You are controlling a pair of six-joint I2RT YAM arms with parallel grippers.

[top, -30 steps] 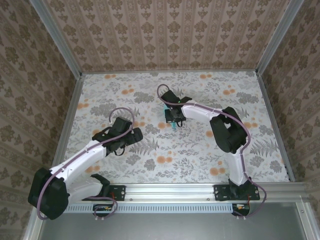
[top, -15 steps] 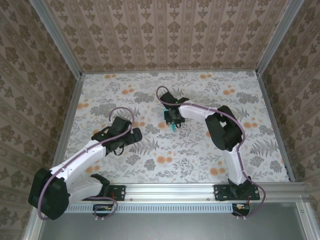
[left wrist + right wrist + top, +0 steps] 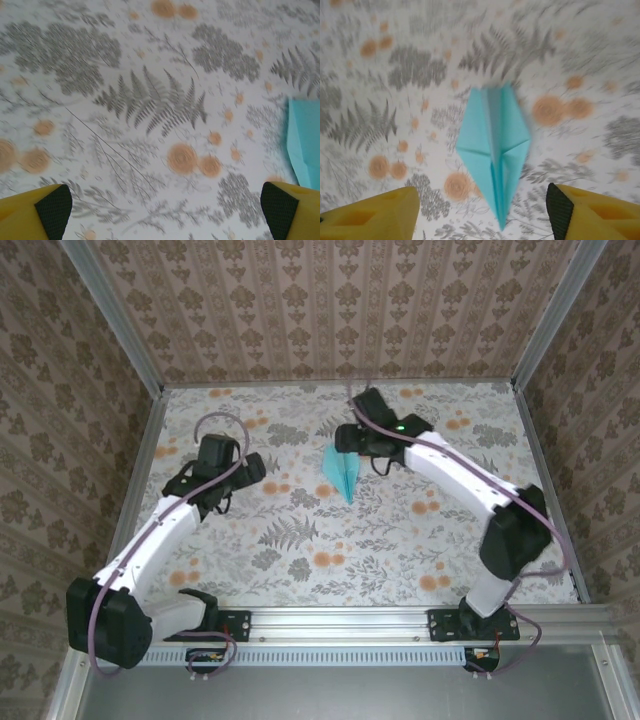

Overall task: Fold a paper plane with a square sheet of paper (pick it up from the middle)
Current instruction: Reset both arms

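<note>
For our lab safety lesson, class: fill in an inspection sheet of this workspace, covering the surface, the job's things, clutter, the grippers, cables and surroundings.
Surface: tabletop, floral-patterned, flat.
Job's things: paper plane, turquoise, folded, lying on the tabletop, point toward the arm bases, not held.
Clutter: nothing seen.
Grippers: left gripper, fingers apart, holding nothing, the plane's edge off to one side; right gripper, fingers apart, over the plane, not gripping it.
Cables: purple cable loops along each arm, off the plane.
Surroundings: patterned walls; metal rail at the near edge.
</note>
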